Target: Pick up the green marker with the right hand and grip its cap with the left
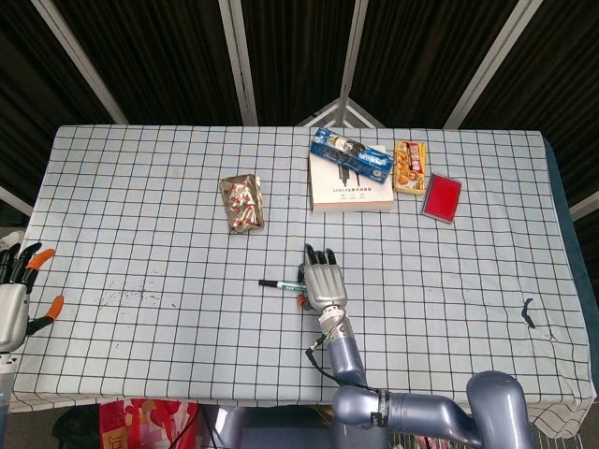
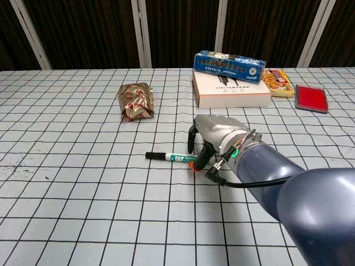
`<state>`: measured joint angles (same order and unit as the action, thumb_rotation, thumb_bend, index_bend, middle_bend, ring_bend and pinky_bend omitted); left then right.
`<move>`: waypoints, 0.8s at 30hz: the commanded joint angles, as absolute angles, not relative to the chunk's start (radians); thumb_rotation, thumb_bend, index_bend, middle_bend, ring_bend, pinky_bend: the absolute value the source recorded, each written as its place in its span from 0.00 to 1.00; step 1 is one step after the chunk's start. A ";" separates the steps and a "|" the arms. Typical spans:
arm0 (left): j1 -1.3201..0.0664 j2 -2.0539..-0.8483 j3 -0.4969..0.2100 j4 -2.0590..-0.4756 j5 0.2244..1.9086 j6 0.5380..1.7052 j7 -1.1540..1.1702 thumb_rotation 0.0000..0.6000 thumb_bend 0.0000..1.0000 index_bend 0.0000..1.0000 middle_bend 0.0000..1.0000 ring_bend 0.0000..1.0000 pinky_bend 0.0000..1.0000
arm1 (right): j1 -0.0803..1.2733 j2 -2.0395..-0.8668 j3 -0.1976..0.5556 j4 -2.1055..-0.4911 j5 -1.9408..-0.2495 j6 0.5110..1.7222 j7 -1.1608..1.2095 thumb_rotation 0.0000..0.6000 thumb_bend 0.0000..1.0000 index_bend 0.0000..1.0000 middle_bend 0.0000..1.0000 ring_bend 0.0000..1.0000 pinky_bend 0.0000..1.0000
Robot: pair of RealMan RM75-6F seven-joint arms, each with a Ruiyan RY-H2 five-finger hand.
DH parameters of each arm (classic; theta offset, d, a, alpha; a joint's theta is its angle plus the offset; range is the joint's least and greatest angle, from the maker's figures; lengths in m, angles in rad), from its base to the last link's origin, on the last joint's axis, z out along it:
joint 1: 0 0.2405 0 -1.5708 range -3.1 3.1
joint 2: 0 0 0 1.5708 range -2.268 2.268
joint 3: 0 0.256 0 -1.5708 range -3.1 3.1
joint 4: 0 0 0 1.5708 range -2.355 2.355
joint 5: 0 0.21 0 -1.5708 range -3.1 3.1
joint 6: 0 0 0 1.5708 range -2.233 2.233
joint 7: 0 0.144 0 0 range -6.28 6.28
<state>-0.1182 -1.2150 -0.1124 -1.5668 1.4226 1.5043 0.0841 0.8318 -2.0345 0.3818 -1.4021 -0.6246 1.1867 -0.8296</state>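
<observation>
**Right hand poised over green marker on checked tabletop**

A wide stretch of the checked tabletop lies open on the left and along the near edge, while most of the items are grouped toward the back. The one green marker lies flat near the middle, its dark tip pointing left and its right end tucked under the right hand. That hand arches over the marker's right end, fingers curled down toward the cloth on either side of the barrel; whether they actually clamp the marker cannot be told from either view. The marker rests on the cloth. The left hand hangs at the tabletop's near left corner, well apart from the marker, fingers spread and holding nothing.

Further back sit one foil-wrapped packet left of centre, one white box with one blue packet lying across its top, one yellow snack box just beside it, and one red case at the far right.
</observation>
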 commanded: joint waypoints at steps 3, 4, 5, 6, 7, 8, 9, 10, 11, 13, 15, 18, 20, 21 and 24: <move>-0.117 -1.212 -0.112 -1.571 1.422 1.506 0.088 1.00 0.44 0.19 0.09 0.00 0.00 | 0.835 -2.035 0.382 -1.392 -0.619 1.181 -0.822 1.00 0.33 0.49 0.05 0.11 0.04; -0.117 -1.212 -0.112 -1.572 1.422 1.507 0.089 1.00 0.44 0.19 0.09 0.00 0.00 | 0.836 -2.034 0.383 -1.390 -0.619 1.180 -0.820 1.00 0.33 0.49 0.05 0.11 0.04; -0.116 -1.211 -0.113 -1.574 1.421 1.509 0.090 1.00 0.44 0.19 0.09 0.00 0.00 | 0.836 -2.033 0.383 -1.388 -0.618 1.179 -0.819 1.00 0.33 0.49 0.05 0.11 0.04; -0.116 -1.210 -0.112 -1.575 1.422 1.509 0.093 1.00 0.44 0.19 0.09 0.00 0.00 | 0.837 -2.033 0.383 -1.386 -0.617 1.177 -0.817 1.00 0.33 0.49 0.05 0.11 0.04; -0.115 -1.210 -0.112 -1.577 1.422 1.510 0.096 1.00 0.44 0.19 0.09 0.00 0.00 | 0.838 -2.032 0.383 -1.385 -0.616 1.175 -0.814 1.00 0.33 0.49 0.05 0.11 0.04; -0.115 -1.210 -0.112 -1.578 1.421 1.510 0.098 1.00 0.44 0.19 0.09 0.00 0.00 | 0.838 -2.032 0.382 -1.384 -0.616 1.174 -0.812 1.00 0.33 0.49 0.05 0.11 0.04; -0.115 -1.209 -0.112 -1.579 1.421 1.510 0.098 1.00 0.44 0.19 0.09 0.00 0.00 | 0.839 -2.032 0.382 -1.383 -0.616 1.173 -0.811 1.00 0.33 0.49 0.05 0.11 0.04; -0.115 -1.209 -0.111 -1.581 1.421 1.510 0.099 1.00 0.44 0.19 0.09 0.00 0.00 | 0.839 -2.032 0.382 -1.382 -0.615 1.172 -0.809 1.00 0.33 0.49 0.05 0.11 0.04; -0.115 -1.208 -0.111 -1.582 1.421 1.511 0.101 1.00 0.44 0.19 0.09 0.00 0.00 | 0.840 -2.032 0.381 -1.381 -0.615 1.171 -0.808 1.00 0.33 0.49 0.05 0.11 0.04; -0.115 -1.208 -0.112 -1.583 1.421 1.512 0.104 1.00 0.44 0.19 0.09 0.00 0.00 | 0.840 -2.032 0.380 -1.379 -0.615 1.170 -0.805 1.00 0.33 0.49 0.05 0.11 0.04; -0.115 -1.208 -0.111 -1.584 1.421 1.511 0.106 1.00 0.44 0.19 0.09 0.00 0.00 | 0.842 -2.032 0.379 -1.377 -0.614 1.168 -0.803 1.00 0.33 0.49 0.05 0.11 0.04; -0.116 -1.208 -0.112 -1.586 1.420 1.510 0.111 1.00 0.44 0.19 0.09 0.00 0.00 | 0.844 -2.032 0.379 -1.372 -0.612 1.165 -0.800 1.00 0.33 0.51 0.05 0.11 0.04; -0.116 -1.208 -0.112 -1.587 1.419 1.510 0.113 1.00 0.44 0.19 0.09 0.00 0.00 | 0.845 -2.032 0.378 -1.370 -0.611 1.163 -0.797 1.00 0.33 0.51 0.05 0.11 0.04; -0.116 -1.209 -0.112 -1.587 1.419 1.510 0.114 1.00 0.44 0.19 0.09 0.00 0.00 | 0.846 -2.032 0.378 -1.368 -0.612 1.163 -0.796 1.00 0.33 0.51 0.05 0.11 0.04; -0.117 -1.209 -0.112 -1.588 1.419 1.509 0.117 1.00 0.44 0.19 0.09 0.00 0.00 | 0.847 -2.032 0.378 -1.366 -0.611 1.161 -0.792 1.00 0.33 0.52 0.05 0.11 0.04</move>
<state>-0.1170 -1.2094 -0.1122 -1.5881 1.4185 1.5095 0.1170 0.8470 -2.0318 0.3778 -1.3658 -0.6112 1.1612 -0.7925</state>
